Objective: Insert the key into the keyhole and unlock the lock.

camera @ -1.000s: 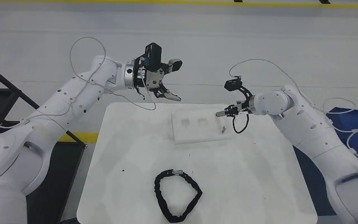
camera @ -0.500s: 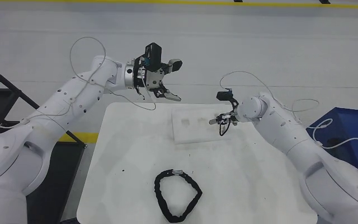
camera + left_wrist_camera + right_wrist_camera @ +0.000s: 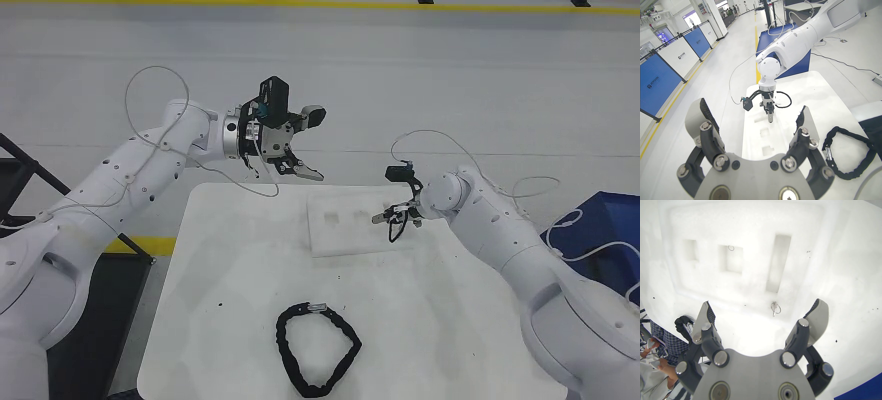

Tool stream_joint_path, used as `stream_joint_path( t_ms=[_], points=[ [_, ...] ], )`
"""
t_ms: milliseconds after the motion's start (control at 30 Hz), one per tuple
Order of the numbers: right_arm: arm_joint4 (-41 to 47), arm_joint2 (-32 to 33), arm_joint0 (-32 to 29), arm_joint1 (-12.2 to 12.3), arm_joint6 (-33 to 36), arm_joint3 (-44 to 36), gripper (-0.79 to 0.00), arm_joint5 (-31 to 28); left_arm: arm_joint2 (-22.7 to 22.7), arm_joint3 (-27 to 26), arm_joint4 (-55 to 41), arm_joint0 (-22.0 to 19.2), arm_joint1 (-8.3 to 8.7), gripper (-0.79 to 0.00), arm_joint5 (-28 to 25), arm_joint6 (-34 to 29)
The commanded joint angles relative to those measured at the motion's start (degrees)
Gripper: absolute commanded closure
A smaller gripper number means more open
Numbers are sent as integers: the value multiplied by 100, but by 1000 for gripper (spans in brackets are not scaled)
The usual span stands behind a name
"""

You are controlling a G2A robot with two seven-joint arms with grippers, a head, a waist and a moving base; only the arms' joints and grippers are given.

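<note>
While both hold jaws spread and empty, right gripper (image 3: pixel 762 305) hangs just over the key (image 3: pixel 774 308), lying on the tray (image 3: pixel 745 222) beside its long slot (image 3: pixel 779 264); left gripper (image 3: pixel 752 106) hangs by the far edge of the table (image 3: pixel 450 320); lock (image 3: pixel 318 347) lies near the front.

We see a pale grey floor (image 3: pixel 400 90) across the upper half of the top view, a yellow line (image 3: pixel 300 4) along its top edge and a short yellow stripe (image 3: pixel 150 243) at middle left, beside the white table (image 3: pixel 200 330). A blue cabinet (image 3: pixel 615 212) sits at the right edge. In the left wrist view, blue-and-white partition panels (image 3: pixel 662 75) line a bright hall.
</note>
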Motion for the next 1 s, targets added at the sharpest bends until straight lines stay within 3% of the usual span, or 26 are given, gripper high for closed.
stream_joint_path(
  t_ms=[0, 267, 467, 700, 733, 800, 900, 967],
  points=[
    [0, 0, 0, 0, 0, 0, -785, 0, 0, 0, -1, 0, 0, -785, 0, 0],
    [-135, -3, -54, 19, -40, -133, -785, -133, 0, 0, -1, 0, 0, -785, 0, 0],
    [-409, 38, -59, 121, 426, -338, -785, -635, 0, 0, -1, 0, 0, -785, 0, 0],
    [-569, 95, -146, 157, 652, -424, -785, -705, 0, 0, -1, 0, 0, -785, 0, 0],
    [-590, 101, -155, 155, 663, -418, -757, -709, 0, 0, -1, 0, 0, -785, 0, 0],
    [-616, 119, -169, 148, 666, -408, -588, -727, 0, 0, -1, 0, 0, -785, 0, 0],
    [-662, 139, -185, 129, 634, -361, -440, -765, 0, 0, -1, 0, 0, -785, 0, 0],
    [-683, 150, -195, 111, 624, -318, -388, -783, 0, 0, -1, 0, 0, -785, 0, 0]
  ],
)
